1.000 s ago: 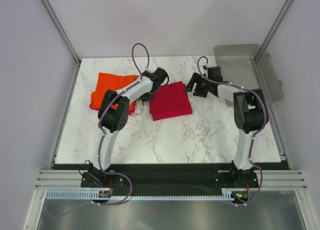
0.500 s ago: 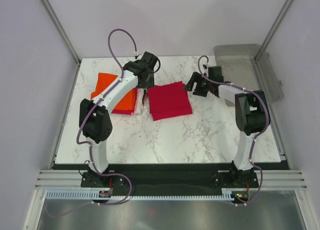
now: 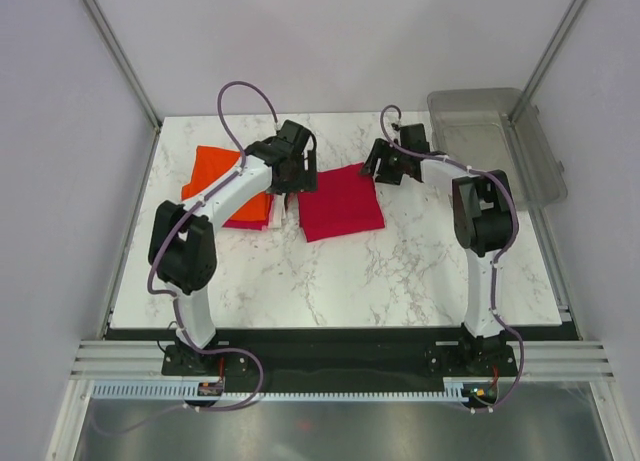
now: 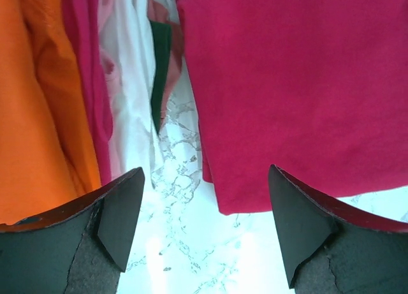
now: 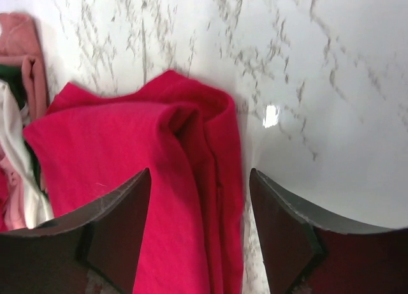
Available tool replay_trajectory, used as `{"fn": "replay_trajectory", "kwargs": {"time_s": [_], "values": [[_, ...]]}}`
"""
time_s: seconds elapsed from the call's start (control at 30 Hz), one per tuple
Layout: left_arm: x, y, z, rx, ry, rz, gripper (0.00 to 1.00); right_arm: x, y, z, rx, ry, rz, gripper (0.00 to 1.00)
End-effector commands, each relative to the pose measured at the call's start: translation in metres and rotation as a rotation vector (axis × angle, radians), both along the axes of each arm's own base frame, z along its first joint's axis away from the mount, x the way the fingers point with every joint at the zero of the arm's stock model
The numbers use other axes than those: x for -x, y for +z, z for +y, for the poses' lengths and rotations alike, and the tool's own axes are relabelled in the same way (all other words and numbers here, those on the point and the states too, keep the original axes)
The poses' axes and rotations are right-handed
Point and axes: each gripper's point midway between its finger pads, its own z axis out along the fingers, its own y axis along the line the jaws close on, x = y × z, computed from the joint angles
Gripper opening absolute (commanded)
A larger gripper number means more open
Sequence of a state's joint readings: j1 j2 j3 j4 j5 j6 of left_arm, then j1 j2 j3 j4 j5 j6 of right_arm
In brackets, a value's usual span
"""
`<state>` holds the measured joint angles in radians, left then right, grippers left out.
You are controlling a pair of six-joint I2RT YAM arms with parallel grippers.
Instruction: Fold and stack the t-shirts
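A crimson red t-shirt [image 3: 341,202] lies folded mid-table. Left of it sits a stack topped by a bright orange t-shirt [image 3: 217,170], with pink and white folded edges [image 3: 266,212] showing. My left gripper [image 3: 297,178] hovers open at the red shirt's far left corner. In the left wrist view its fingers [image 4: 121,211] span bare marble and a corner of the red t-shirt [image 4: 293,83], with the rest of it to the right and the orange [image 4: 38,102], pink [image 4: 86,83] and white [image 4: 134,83] edges to the left. My right gripper [image 3: 379,169] is open at the far right corner, its fingers [image 5: 121,224] straddling the red t-shirt's folded edge [image 5: 191,173].
A clear grey plastic bin [image 3: 497,141] stands at the back right, partly off the marble table [image 3: 400,271]. A dark green sliver of cloth [image 4: 160,58] peeks out of the stack beside the white edge.
My left arm has swung up and back to the red shirt's far left corner and its gripper has opened. My right gripper has moved left over the far right corner.
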<state>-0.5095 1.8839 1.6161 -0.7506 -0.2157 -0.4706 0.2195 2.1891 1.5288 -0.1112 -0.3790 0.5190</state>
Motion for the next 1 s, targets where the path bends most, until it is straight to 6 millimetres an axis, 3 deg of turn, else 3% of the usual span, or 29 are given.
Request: {"fn": "replay_trajectory", "kwargs": {"time_s": [0.0, 0.07, 0.1, 0.13, 0.23, 0.37, 0.4, 0.47, 0.6, 0.7, 0.97], "values": [[-0.008, 0.036, -0.012, 0.126, -0.045, -0.099, 0.86, -0.013, -0.011, -0.004, 0.086, -0.035, 0.015, 0.69], [-0.01, 0.031, -0.013, 0.16, -0.058, -0.098, 0.86, -0.02, -0.01, -0.003, 0.093, -0.036, 0.007, 0.63], [-0.008, 0.031, -0.018, 0.195, -0.075, -0.091, 0.86, -0.018, -0.019, -0.003, 0.104, -0.031, 0.033, 0.59], [-0.01, 0.027, -0.016, 0.218, -0.07, -0.095, 0.86, -0.023, -0.015, -0.003, 0.113, -0.032, 0.026, 0.46], [-0.008, 0.02, -0.022, 0.284, -0.096, -0.076, 0.87, -0.015, -0.027, -0.01, 0.16, -0.033, 0.072, 0.23], [-0.014, 0.01, -0.028, 0.322, -0.119, -0.068, 0.88, -0.002, -0.027, -0.029, 0.184, -0.06, 0.081, 0.1], [-0.016, 0.008, -0.03, 0.326, -0.124, -0.068, 0.88, 0.001, -0.019, -0.029, 0.174, -0.048, 0.067, 0.11], [-0.022, -0.001, -0.035, 0.35, -0.141, -0.06, 0.87, 0.007, -0.022, -0.037, 0.171, -0.048, 0.081, 0.13], [-0.034, -0.02, -0.036, 0.4, -0.141, -0.031, 0.87, 0.013, -0.017, -0.041, 0.161, -0.039, 0.081, 0.43], [-0.044, -0.033, -0.035, 0.403, -0.128, -0.012, 0.81, 0.012, -0.015, -0.039, 0.149, -0.034, 0.077, 0.55], [-0.059, -0.066, -0.031, 0.417, -0.104, 0.052, 0.78, 0.01, -0.016, -0.037, 0.128, -0.029, 0.077, 0.55]]}}
